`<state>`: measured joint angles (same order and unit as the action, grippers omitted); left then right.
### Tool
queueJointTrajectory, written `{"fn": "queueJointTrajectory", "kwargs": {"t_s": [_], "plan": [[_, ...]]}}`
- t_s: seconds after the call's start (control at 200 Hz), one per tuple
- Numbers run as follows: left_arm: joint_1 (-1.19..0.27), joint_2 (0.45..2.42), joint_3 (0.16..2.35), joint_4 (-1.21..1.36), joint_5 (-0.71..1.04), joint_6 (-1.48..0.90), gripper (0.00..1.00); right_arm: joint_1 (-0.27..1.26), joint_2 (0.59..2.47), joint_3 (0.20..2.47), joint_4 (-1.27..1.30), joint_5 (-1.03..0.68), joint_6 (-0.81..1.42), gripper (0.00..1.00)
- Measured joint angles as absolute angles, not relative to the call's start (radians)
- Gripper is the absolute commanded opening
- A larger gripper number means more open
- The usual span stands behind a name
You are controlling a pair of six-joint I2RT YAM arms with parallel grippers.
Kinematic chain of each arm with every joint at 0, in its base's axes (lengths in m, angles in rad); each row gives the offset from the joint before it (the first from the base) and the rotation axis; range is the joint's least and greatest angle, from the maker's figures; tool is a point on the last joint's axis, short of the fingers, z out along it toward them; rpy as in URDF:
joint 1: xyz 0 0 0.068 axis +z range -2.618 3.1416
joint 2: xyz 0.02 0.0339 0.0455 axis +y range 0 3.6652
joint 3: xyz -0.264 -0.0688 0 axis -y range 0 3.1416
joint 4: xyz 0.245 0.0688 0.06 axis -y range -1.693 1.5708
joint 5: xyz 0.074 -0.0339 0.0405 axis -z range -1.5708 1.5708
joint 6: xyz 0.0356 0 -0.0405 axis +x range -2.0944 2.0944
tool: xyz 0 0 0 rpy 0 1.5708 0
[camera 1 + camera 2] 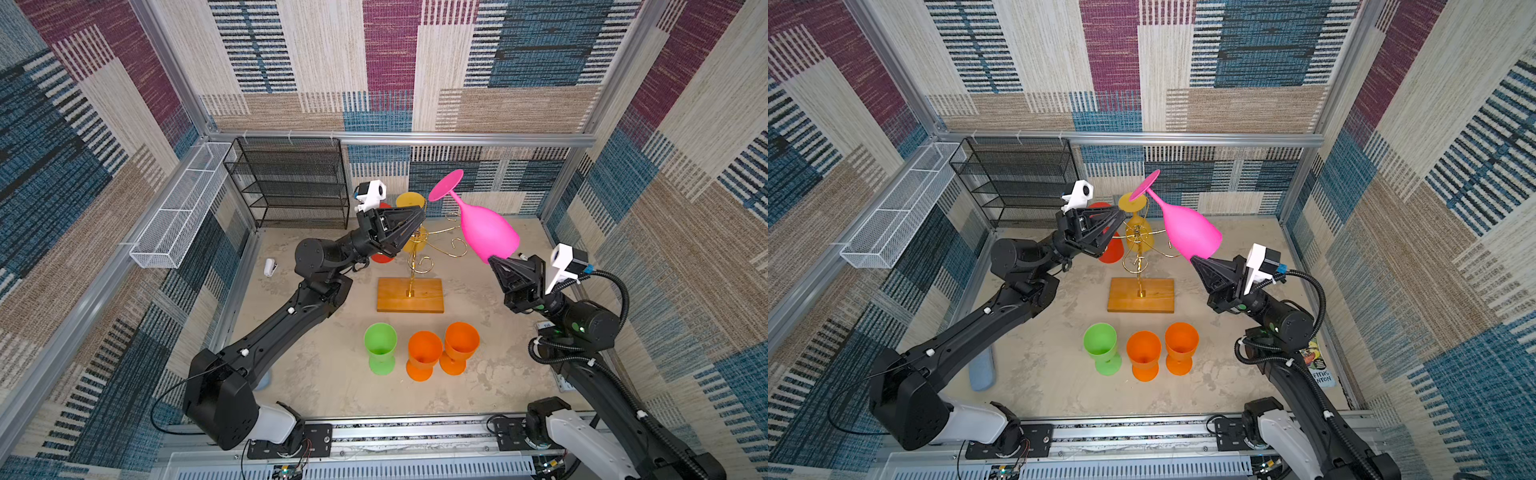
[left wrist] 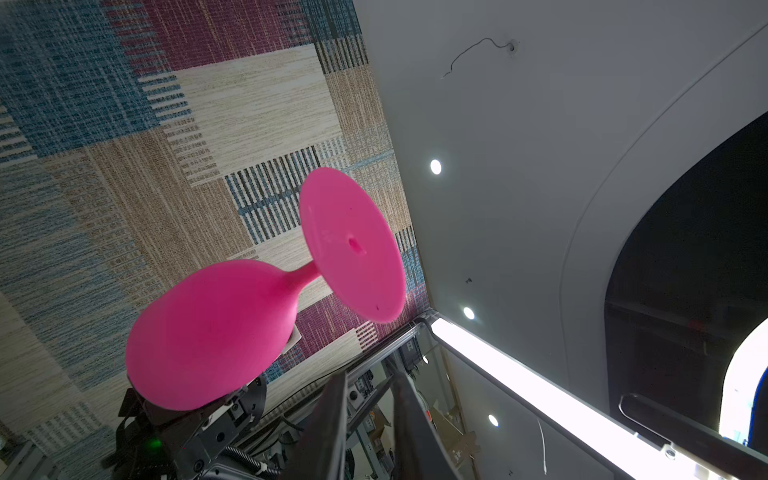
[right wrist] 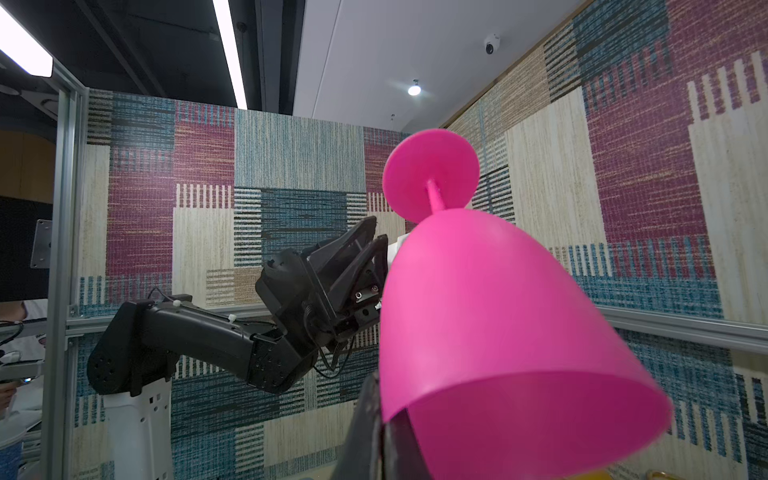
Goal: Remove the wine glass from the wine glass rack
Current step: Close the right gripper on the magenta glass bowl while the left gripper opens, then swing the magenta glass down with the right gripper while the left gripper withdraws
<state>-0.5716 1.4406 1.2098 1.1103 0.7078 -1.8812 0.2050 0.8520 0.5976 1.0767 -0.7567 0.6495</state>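
I think the job now is to carry the pink glass (image 1: 486, 232) away from the gold rack (image 1: 413, 266) and set it down. My right gripper (image 1: 494, 262) is pinched tight on just a thin bit of its rim, so I should go slow, or the glass may tip or slip. I should move off from the curly arms first, then go down to a bare spot on the table (image 1: 332, 374).

The glass is upside down, up in the air, to the right of the rack and higher than its arms. It looks free, but one curl is near the bowl. The rim is at the bottom, between the jaws. The bowl and round foot go up from the gripper and lean toward the back wall.

My left gripper (image 1: 419, 216) is by the yellow glass (image 1: 411, 200) on the rack. Its fingers (image 2: 415, 424) are a little apart, with nothing between them.
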Motion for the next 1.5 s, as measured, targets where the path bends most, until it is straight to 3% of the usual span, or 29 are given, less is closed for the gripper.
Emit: {"fn": "queueJointTrajectory", "kwargs": {"t_s": [0.436, 0.841, 1.217, 1.497], "plan": [[-0.572, 1.439, 1.259, 1.063, 0.762, -1.76, 0.32, 0.205, 0.822, 0.888, 0.433, -0.44, 0.466, 0.0], [-0.572, 1.175, 1.326, 0.369, 0.812, -1.117, 0.35, 0.205, 0.875, 1.162, -0.256, -0.058, 0.376, 0.0], [-0.571, 0.989, 1.304, -0.038, 0.69, -0.768, 0.35, 0.205, 0.929, 1.16, -0.636, 0.037, 0.366, 0.0], [-0.57, 0.915, 1.252, -0.128, 0.657, -0.681, 0.35, 0.205, 1.04, 1.154, -0.812, -0.082, 0.366, 0.0]]}}
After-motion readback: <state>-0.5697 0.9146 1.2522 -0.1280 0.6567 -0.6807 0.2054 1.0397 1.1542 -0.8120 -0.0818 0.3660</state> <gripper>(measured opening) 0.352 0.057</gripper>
